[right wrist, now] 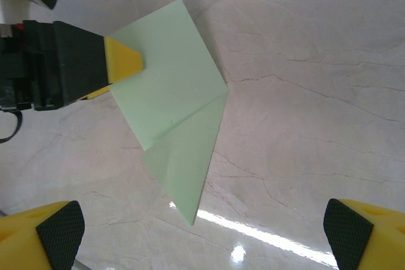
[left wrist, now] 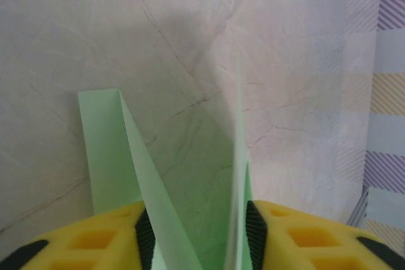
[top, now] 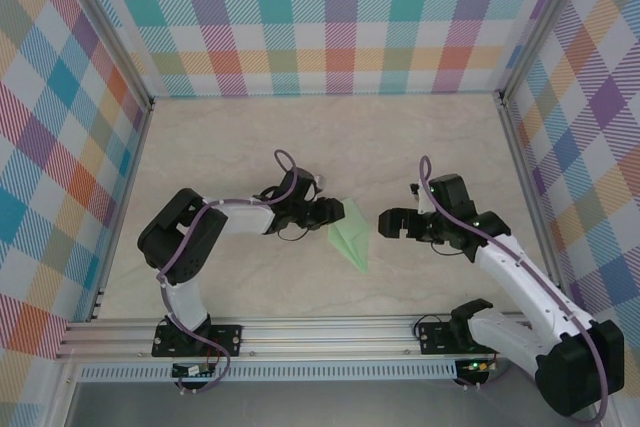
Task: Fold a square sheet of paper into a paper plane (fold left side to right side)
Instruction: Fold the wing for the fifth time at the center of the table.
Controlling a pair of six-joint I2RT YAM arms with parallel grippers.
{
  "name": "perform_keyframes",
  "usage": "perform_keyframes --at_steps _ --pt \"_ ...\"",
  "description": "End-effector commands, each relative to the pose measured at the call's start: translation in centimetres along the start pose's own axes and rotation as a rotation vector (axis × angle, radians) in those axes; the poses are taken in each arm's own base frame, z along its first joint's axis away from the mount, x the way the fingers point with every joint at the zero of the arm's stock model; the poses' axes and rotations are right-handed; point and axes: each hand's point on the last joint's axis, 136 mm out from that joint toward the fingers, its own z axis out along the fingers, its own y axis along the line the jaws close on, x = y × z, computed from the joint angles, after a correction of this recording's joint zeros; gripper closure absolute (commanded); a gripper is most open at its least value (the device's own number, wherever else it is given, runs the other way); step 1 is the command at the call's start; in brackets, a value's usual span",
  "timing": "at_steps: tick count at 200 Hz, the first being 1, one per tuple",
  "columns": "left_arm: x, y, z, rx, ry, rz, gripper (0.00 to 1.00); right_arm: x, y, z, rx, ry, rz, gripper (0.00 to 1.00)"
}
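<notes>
Green paper (left wrist: 111, 150) inside left pincer (left wrist: 199, 235)

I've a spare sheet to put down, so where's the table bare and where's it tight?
Bare: the far half of the table, up to the back wall; also the near strip between the green paper and the rail. Crowded: the middle, where the left pincer meets the paper and the open right pincer faces it.

Table (top: 250, 137): cream, marble-veined, glossy. Back wall (top: 330, 17), left wall (top: 50, 147) and right wall (top: 600, 127): pastel plaid panels enclosing the table. Rail (top: 330, 332): slotted aluminium, along the near table edge. Post (top: 120, 47): aluminium, rising from the back-left corner.
</notes>
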Motion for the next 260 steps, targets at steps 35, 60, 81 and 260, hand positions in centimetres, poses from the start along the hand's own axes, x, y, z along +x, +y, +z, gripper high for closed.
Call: perform_keyframes --at_steps 35,60,81,260 --pt "-0.4 -2.1 -0.8 0.11 -0.045 0.121 0.86 -1.5 2.2 0.8 -0.367 -0.058 0.011 0.0" --pt "-0.3 -2.9 -1.6 0.152 -0.047 0.177 0.96 -1.6 2.5 2.0 -0.415 -0.02 -0.018 0.05" --pt "-0.2 -3.5 -2.2 0.192 -0.049 0.215 1.0 -2.0 2.4 3.2 -0.427 0.02 -0.03 0.16" --pt "1.8 -5.6 -3.7 0.328 0.023 0.346 1.0 -2.7 2.9 10.5 -0.762 0.145 -0.053 0.42"
